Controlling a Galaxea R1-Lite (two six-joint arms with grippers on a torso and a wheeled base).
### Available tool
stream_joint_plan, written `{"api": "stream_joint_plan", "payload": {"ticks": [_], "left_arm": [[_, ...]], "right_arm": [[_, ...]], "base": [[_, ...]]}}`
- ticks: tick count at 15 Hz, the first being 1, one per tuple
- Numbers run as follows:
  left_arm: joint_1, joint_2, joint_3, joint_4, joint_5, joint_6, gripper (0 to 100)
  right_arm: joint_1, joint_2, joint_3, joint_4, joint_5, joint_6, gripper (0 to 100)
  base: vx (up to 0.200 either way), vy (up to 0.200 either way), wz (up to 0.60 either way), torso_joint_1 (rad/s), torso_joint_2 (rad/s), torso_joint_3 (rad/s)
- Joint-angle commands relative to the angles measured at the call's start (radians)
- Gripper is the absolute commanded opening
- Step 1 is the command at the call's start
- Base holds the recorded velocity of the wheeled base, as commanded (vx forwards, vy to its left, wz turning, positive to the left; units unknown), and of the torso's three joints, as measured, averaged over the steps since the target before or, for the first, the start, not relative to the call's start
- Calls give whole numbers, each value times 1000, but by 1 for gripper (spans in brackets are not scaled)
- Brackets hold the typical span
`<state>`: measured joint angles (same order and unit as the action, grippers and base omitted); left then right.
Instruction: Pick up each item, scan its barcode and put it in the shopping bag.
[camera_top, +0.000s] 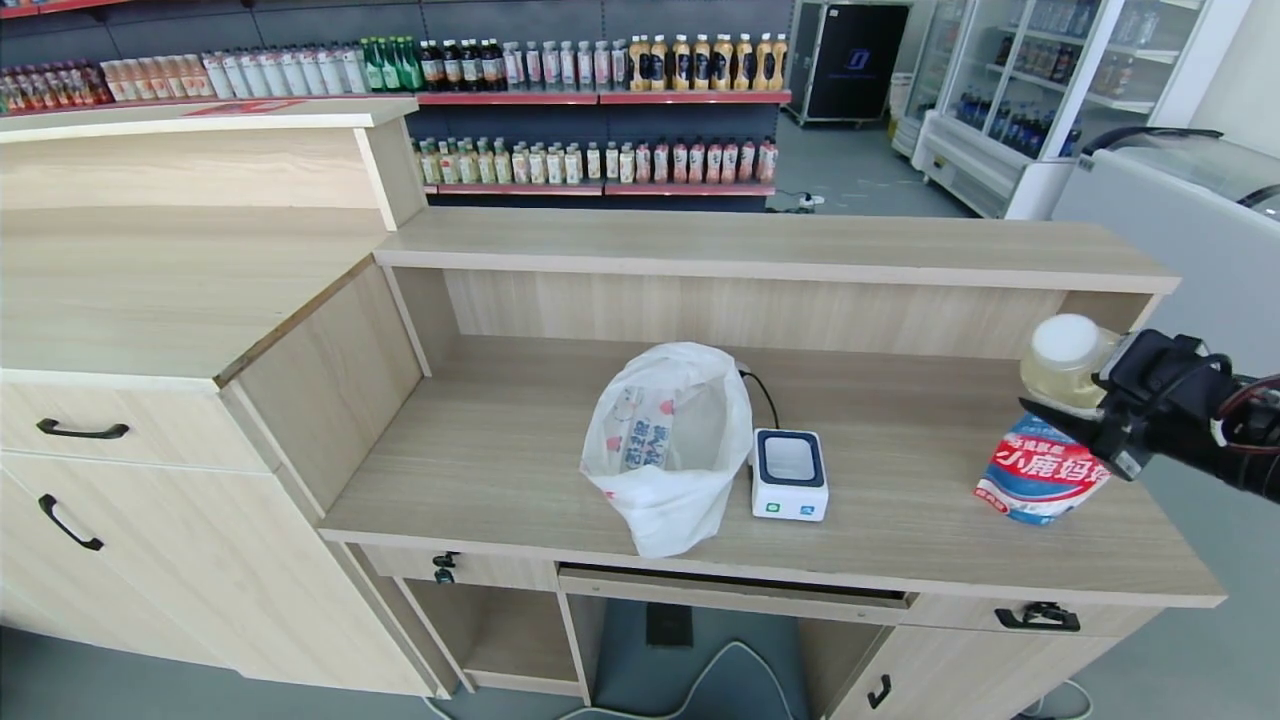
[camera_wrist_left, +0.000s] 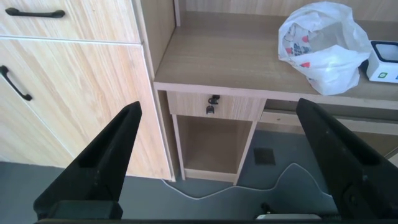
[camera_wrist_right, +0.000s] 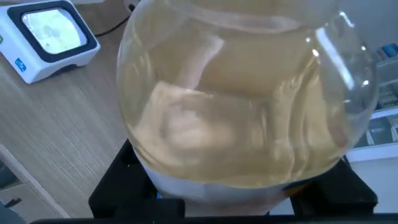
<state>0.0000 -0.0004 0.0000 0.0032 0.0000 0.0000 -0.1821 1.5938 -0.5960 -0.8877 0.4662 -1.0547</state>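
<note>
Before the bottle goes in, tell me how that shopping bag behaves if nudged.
Shopping bag looks thin and crumpled, so probably floppy and light. It stands unsupported, mouth open, so a nudge likely collapses or slides it.

White-capped bottle (camera_top: 1045, 465) of pale liquid tilts above the counter (camera_top: 900, 500), far right; open white bag (camera_top: 668, 440) beside scanner (camera_top: 789, 474).

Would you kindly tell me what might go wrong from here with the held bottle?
1. The right gripper holds the bottle tilted, near its neck, at the right end of the counter; it may slip.
2. Its label front faces the head camera, not the scanner, so a scan may fail.
3. The shopping bag is limp beside the scanner; the bottle could snag its rim.
</note>
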Motion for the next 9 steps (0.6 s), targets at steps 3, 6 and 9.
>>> {"api": "stream_joint_plan", "payload": {"ticks": [3, 6, 9], "left_arm": [[0, 0, 0, 0, 0, 0, 100], [0, 0, 0, 0, 0, 0, 100], [0, 0, 0, 0, 0, 0, 100]], "right_arm": [[-76, 8, -1, -34, 123, -79, 0], [-92, 14, -1, -47, 141, -154, 0], [-71, 100, -5, -180, 141, -179, 0]], "base": [[0, 0, 0, 0, 0, 0], [0, 0, 600, -1, 2, 5], [0, 0, 600, -1, 1, -2]]}}
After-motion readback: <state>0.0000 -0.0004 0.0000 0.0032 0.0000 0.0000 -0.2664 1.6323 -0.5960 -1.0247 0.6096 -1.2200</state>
